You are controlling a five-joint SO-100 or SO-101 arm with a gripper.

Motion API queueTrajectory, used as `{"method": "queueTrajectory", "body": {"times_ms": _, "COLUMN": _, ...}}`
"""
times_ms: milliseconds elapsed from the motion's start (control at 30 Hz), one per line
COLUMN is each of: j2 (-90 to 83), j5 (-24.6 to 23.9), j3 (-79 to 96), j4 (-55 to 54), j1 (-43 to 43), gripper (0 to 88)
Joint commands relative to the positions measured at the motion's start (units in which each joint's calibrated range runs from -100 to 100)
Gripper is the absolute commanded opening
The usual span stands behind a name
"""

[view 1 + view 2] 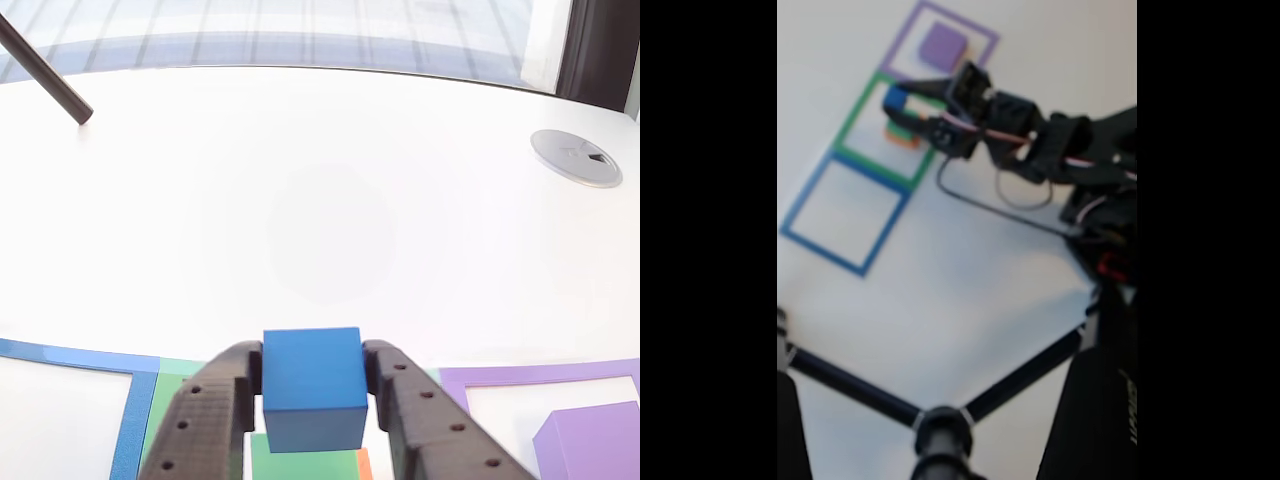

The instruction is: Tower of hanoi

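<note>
Nearest the camera in the other view, the gripper (312,392) had its two dark fingers (205,420) clamped on the flanks of the blue cube (312,385), one on each side, and the cube sat level between them. Directly beneath it showed the green block (300,463), with a sliver of the orange block (364,460) at its edge, so the cube appeared to be either just above or resting on that stack; which of the two could not be told. The fixed view, though blurred, agreed: the gripper (902,110) reached over the green tape outline (855,115), where the blue cube (896,97) sat above the orange block (903,139).

To the right in the other view, the purple block (592,440) lay alone inside the purple tape outline (540,376), and to the left the blue tape outline (135,400) held nothing visible.

The step in hand was judged to be moving the smallest piece off or onto the middle stack. To do it well, the arm would need to travel straight up or down first, keeping the cube level so its lower edge did not drag the green block sideways, and only then swing across.

Farther off, the white surface (330,200) stretched bare to a round metal cap (577,157) and a dark rod (45,72).
</note>
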Motion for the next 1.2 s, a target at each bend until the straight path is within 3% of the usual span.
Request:
{"method": "queueTrajectory", "body": {"times_ms": 0, "j2": 2.3, "j5": 0.5, "j3": 0.4, "j4": -5.4, "j1": -0.2, "gripper": 1.8}}
{"method": "queueTrajectory", "body": {"times_ms": 400, "j2": 9.3, "j5": 0.5, "j3": 0.7, "j4": -12.3, "j1": -0.7, "gripper": 1.8}}
{"method": "queueTrajectory", "body": {"times_ms": 933, "j2": 14.9, "j5": 0.5, "j3": -2.5, "j4": -12.8, "j1": 0.3, "gripper": 2.4}}
{"method": "queueTrajectory", "body": {"times_ms": 1000, "j2": 15.2, "j5": 0.5, "j3": -2.4, "j4": -12.8, "j1": 0.6, "gripper": 4.5}}
{"method": "queueTrajectory", "body": {"times_ms": 1167, "j2": 15.4, "j5": 0.5, "j3": -1.5, "j4": -12.8, "j1": 1.3, "gripper": 21.9}}
